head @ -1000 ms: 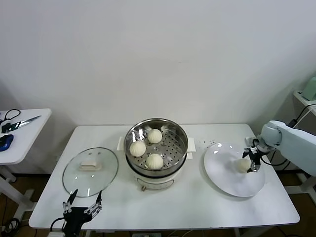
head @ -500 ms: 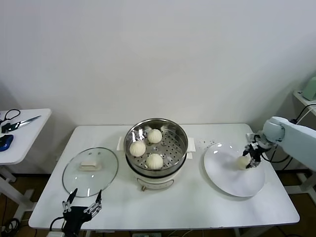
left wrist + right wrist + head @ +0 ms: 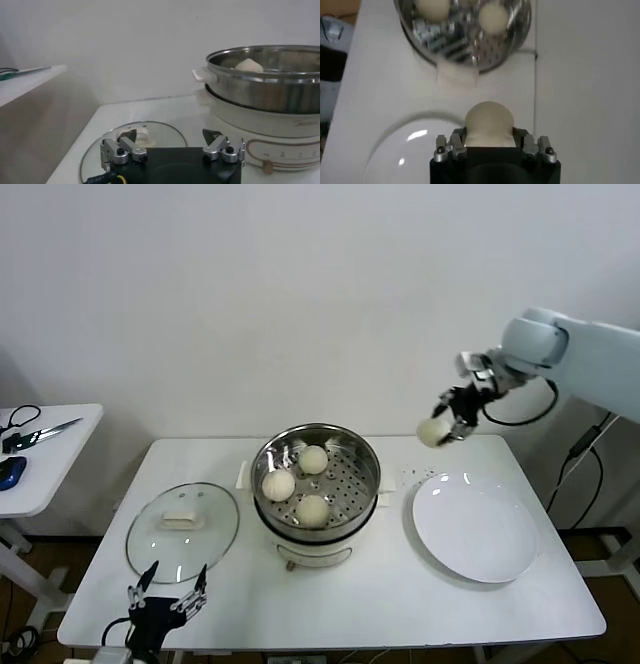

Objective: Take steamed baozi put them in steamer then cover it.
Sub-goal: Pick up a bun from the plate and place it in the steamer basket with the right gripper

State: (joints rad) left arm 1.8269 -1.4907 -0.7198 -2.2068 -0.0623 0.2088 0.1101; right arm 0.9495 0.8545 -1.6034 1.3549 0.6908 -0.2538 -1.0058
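Note:
The steamer (image 3: 316, 484) stands mid-table with three baozi (image 3: 312, 510) on its perforated tray. My right gripper (image 3: 447, 424) is shut on the fourth baozi (image 3: 433, 432) and holds it high in the air, right of the steamer and above the far edge of the white plate (image 3: 476, 534). In the right wrist view the baozi (image 3: 489, 122) sits between the jaws, with the steamer (image 3: 465, 35) beyond. The glass cover (image 3: 183, 529) lies flat on the table left of the steamer. My left gripper (image 3: 167, 601) is open and idle at the table's front edge, just before the cover (image 3: 132, 145).
The white plate is bare, right of the steamer. A small side table (image 3: 40, 454) at far left holds scissors and a dark object. A cable hangs from the right arm.
My right gripper has lifted the baozi off the plate and carried it up and left toward the steamer. The left arm has not moved.

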